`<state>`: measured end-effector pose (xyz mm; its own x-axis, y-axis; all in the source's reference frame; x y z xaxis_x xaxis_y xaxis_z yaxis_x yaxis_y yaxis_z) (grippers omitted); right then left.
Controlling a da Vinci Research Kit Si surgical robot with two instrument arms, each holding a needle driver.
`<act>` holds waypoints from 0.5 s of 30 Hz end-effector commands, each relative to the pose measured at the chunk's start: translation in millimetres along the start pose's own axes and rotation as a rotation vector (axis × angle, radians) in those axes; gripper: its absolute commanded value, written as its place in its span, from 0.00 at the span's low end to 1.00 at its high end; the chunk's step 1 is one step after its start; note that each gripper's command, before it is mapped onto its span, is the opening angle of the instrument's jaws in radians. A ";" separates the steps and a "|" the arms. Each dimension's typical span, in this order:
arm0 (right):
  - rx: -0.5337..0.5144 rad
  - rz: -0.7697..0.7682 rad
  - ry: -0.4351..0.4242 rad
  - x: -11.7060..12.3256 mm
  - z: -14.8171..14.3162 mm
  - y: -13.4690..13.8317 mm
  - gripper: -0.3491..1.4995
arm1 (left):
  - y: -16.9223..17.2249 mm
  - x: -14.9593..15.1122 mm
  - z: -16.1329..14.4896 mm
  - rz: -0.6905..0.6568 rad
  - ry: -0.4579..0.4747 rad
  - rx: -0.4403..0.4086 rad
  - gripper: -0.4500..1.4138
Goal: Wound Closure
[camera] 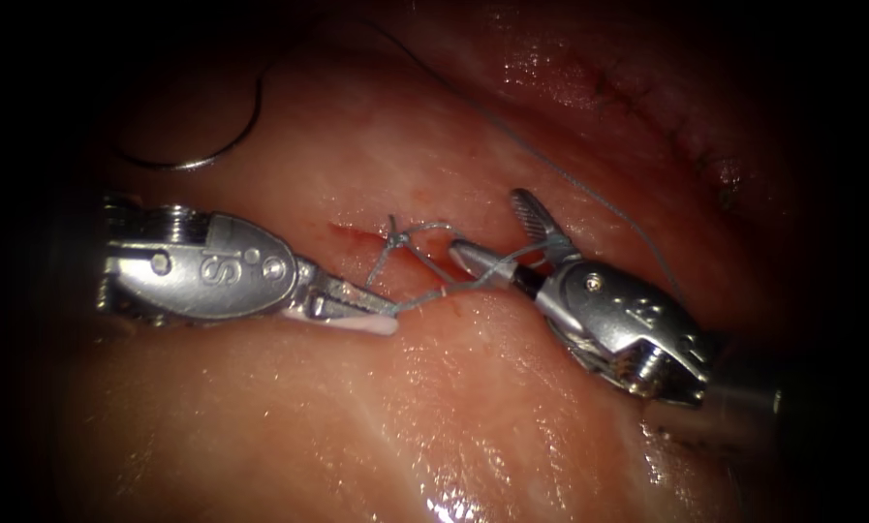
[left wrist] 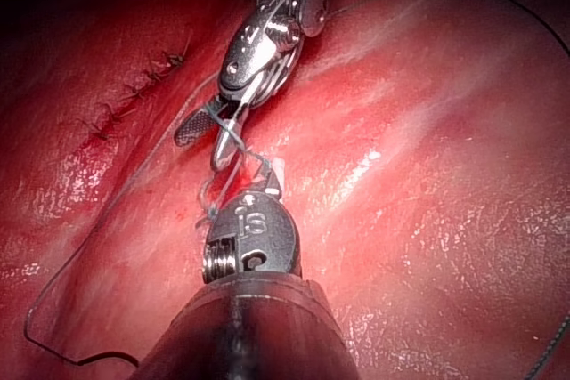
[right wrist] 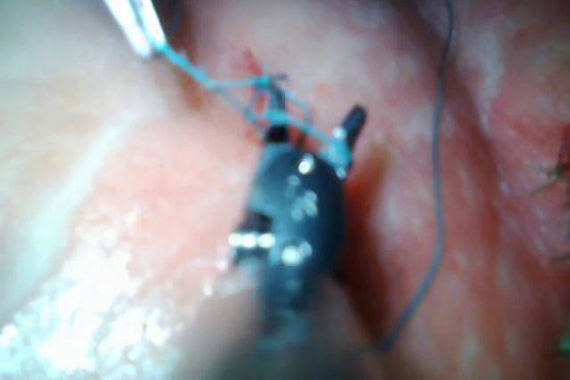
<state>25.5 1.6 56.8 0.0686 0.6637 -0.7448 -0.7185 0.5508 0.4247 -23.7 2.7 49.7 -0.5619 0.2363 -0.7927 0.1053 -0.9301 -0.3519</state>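
Thread (camera: 589, 194) fades into dark; needle (camera: 211, 145) tips unclear.

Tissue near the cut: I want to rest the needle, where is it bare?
Bare: the tissue below both tools. Crowded: the cut, where the left claw, shut on thread, faces the open right claw. Needle lies upper left, free.

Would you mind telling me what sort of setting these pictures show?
Probably a bench suturing practice setup: two needle-driver tools, left tool shut on thread and right tool open around it, over a cut in tissue, the curved needle lying free.
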 end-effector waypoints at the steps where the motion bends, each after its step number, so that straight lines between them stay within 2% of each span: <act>1: 0.029 0.005 -0.019 -0.2 0.9 -0.5 0.64 | 0.3 -0.5 1.0 -0.001 0.000 -0.003 0.00; 9: 0.088 -0.004 -0.120 -0.2 1.3 -0.7 0.54 | 0.3 -0.6 1.0 0.000 0.001 -0.003 0.00; 15: 0.122 -0.006 -0.178 -1.2 1.5 -0.4 0.53 | 0.5 -0.7 0.9 0.000 0.000 -0.003 0.00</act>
<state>26.0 1.8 57.6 0.2052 0.7332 -0.6483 -0.6311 0.6054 0.4850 -23.6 2.5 49.9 -0.5626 0.2342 -0.7928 0.1058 -0.9307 -0.3501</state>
